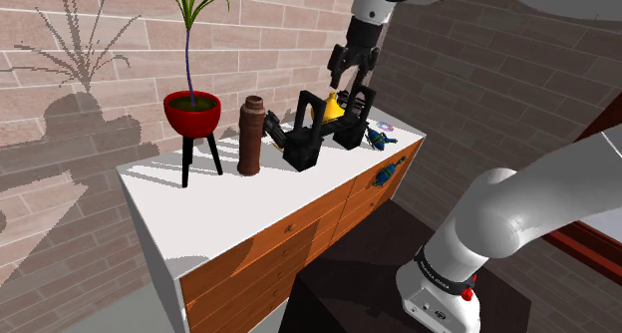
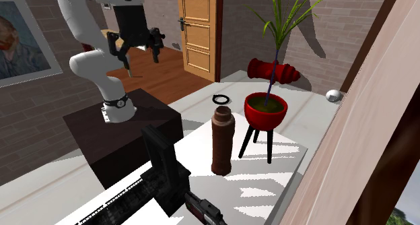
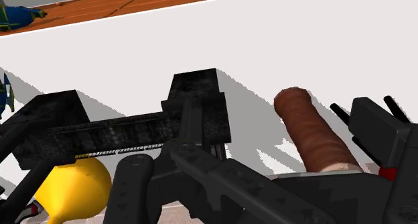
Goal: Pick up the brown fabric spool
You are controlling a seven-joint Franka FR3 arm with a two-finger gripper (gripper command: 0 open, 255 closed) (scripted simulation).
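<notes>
Tool [image 1: 352, 79], fingers apart, hovers over a black frame [image 1: 321, 132]; the upright brown spool [image 1: 250, 135] stands on the worktop [image 1: 229, 196] just beside that frame, toward the shoulder view's left.

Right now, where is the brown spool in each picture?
Shoulder view: the brown spool stands on the white top, between the red plant pot and the black frame.
Second exterior view: the brown spool is near the middle, with the red plant pot at its right.
Wrist view: the brown spool is beside the black frame.
Shared landmark: the black frame.
</notes>
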